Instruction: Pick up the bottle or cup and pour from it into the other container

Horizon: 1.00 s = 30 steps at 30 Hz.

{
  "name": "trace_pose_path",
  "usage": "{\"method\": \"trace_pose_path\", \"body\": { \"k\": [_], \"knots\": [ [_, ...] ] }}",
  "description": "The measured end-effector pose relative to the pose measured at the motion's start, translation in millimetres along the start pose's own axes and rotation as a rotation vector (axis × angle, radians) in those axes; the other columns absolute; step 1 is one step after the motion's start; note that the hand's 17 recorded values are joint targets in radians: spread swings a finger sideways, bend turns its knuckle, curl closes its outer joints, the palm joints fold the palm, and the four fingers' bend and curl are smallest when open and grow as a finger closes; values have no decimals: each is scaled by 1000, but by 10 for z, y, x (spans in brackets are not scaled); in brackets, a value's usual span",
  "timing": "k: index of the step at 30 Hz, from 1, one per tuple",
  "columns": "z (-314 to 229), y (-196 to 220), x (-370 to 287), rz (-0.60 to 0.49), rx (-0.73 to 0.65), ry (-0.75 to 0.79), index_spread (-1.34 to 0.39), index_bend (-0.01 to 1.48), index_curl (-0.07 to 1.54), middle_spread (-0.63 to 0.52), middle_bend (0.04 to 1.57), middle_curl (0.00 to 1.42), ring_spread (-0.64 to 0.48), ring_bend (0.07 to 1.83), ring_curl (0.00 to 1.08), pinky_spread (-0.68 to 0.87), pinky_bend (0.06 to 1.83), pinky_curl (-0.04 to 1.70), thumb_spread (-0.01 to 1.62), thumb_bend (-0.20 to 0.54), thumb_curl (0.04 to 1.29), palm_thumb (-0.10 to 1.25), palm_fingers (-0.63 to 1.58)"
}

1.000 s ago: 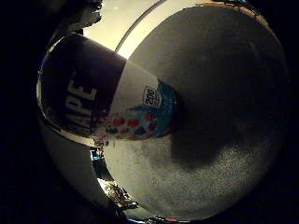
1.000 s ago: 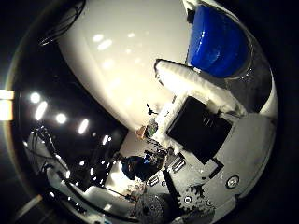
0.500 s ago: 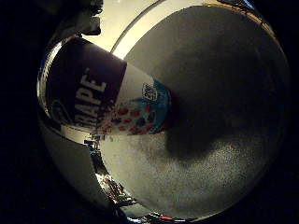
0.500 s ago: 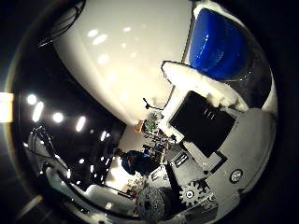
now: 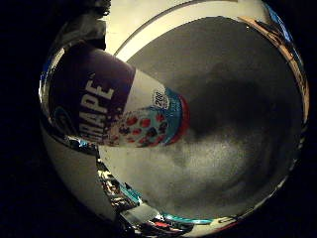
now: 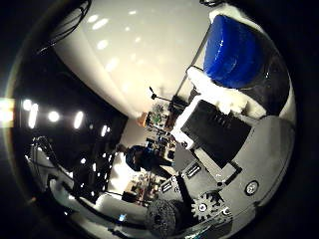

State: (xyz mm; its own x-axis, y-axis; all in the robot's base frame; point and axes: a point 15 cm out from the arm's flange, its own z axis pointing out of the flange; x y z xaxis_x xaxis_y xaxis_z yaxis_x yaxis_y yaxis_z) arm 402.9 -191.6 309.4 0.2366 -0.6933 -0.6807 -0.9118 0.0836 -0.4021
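Apparently early in the task: nothing poured, and no second container shows in either palm view.

Little-finger-side view: a purple bottle (image 5: 114, 106) with a fruit-pattern label fills a large share of the view, so it sits close to the palm. Its base is clear of the grey surface (image 5: 233, 124), and a dark shadow falls across the surface beside it. Looks to be held and lifted rather than standing on the surface, though the gap at the base is hard to confirm from this angle.

Thumb-side view: the hand (image 6: 219, 144) shows white and black parts and small gears near the view's edge. A blue rounded part (image 6: 237, 52) lies just beyond a white finger segment; likely the bottle's cap, but I can't say for certain. The rest of that view is ceiling, lights and room clutter far off.

Hand state: apparently holding the bottle. No finger is seen wrapping the bottle, and none is seen clearly straight either.

Done so far, judged from this: the bottle is grasped and lifted.

Left: carry to the other container, tilt and pour. The receiving container's location is unknown from these views.
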Motion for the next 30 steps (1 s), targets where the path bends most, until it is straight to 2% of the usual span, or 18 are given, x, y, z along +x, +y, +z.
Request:
{"method": "trace_pose_path", "body": {
  "k": [13, 17, 30],
  "knots": [
    [364, 1, -1412, -269, -311, 269, -180, 1163, 740, -76, 1363, 643, -152, 1470, 577, -185, 1392, 763, 527, -18, 936, 1077, 1187],
    [578, 122, -1734, -334, -413, 370, -180, 1164, 740, -76, 1366, 642, -153, 1469, 578, -188, 1374, 791, 528, -18, 946, 1076, 1189],
    [1242, 364, -2354, -512, -647, 753, -180, 1168, 735, -82, 1373, 640, -154, 1465, 581, -197, 1323, 868, 519, -20, 962, 1062, 1189]
  ]
}}
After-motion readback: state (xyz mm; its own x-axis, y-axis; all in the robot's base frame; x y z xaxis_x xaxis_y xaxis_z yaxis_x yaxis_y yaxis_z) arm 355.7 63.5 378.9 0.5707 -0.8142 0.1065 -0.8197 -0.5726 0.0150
